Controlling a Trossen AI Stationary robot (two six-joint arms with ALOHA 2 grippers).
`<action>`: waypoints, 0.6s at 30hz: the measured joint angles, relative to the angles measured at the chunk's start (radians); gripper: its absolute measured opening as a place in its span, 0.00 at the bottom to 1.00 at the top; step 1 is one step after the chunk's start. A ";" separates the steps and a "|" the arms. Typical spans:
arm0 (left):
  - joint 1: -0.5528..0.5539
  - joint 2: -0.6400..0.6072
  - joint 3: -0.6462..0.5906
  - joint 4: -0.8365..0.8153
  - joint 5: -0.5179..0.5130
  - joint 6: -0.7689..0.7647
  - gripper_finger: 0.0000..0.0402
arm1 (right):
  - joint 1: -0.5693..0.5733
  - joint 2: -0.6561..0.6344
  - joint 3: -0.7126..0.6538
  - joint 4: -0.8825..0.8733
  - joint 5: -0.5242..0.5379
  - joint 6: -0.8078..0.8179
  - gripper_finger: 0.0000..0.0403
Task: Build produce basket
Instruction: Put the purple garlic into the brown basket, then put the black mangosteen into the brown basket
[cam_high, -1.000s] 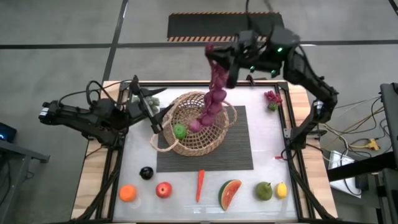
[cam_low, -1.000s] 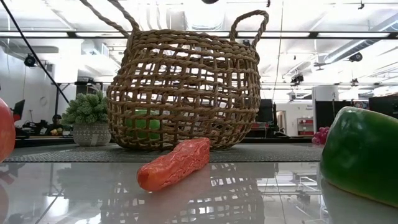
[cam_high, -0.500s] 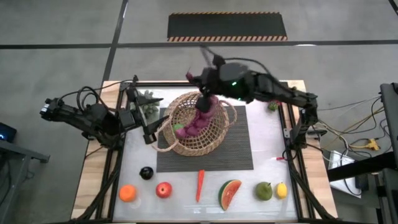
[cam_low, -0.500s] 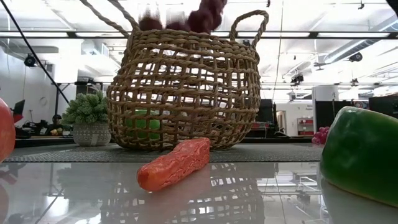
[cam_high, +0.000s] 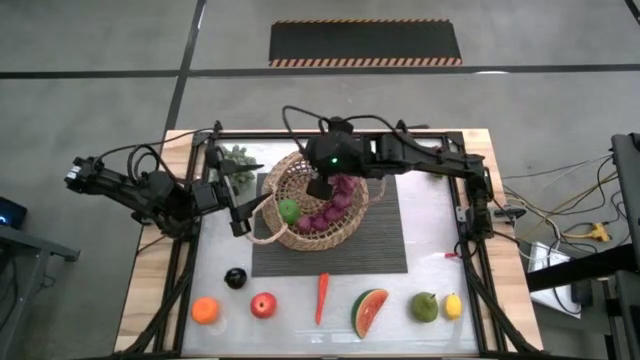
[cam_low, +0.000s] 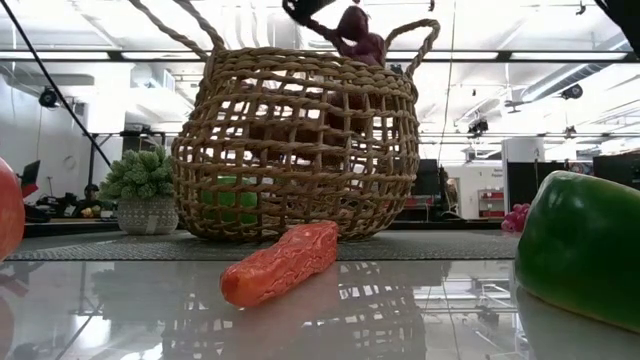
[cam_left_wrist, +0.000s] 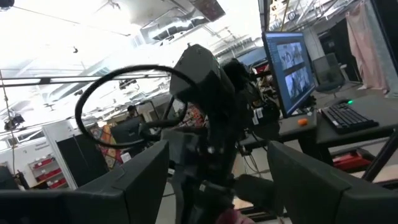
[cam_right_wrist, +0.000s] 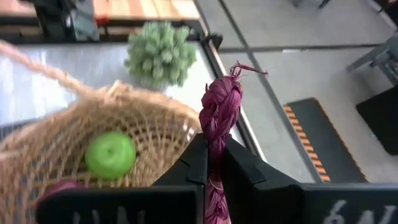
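Right gripper (cam_high: 322, 186) sits over the basket (cam_high: 262, 222), fingers clamped on the braided stem of the red onions. In the right wrist view the stem (cam_right_wrist: 217, 118) stands pinched between the 2 fingers. The bunch hangs inside the basket, beside the green apple (cam_high: 289, 210); in the low view its top shows just above the rim.

Left gripper (cam_high: 238, 212) waits at the basket's left rim near 1 loop handle, jaws apart; whether it touches the wicker I cannot tell.

Risks, as I judge them:
- Onions let go while partly draped on the rim could spill onto the mat (cam_high: 385, 250).
- Stem could snag on the fingers at release and lift the bunch out on retreat.
- Right arm brushing the rim could tip or shift the light basket.

Changes over the last second: the bunch then hung high above the basket from a raised right arm; half a second ago it was just entering. Now it is down inside. Left gripper has shifted only slightly. Carrot (cam_high: 321, 297), watermelon (cam_high: 369, 312), pear (cam_high: 425, 306), lemon (cam_high: 452, 305), orange (cam_high: 205, 310), red apple (cam_high: 263, 305) and plum (cam_high: 235, 278) lie unmoved along the front.
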 joint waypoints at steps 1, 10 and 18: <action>0.000 0.000 -0.002 -0.001 0.000 0.000 0.63 | 0.001 0.003 0.000 -0.012 0.000 0.005 0.06; 0.000 0.000 -0.004 0.001 0.000 0.000 0.63 | 0.010 0.024 -0.002 -0.047 0.000 0.042 0.33; -0.004 0.012 -0.021 -0.003 0.000 -0.058 0.63 | 0.010 -0.032 0.005 -0.183 0.000 0.105 0.49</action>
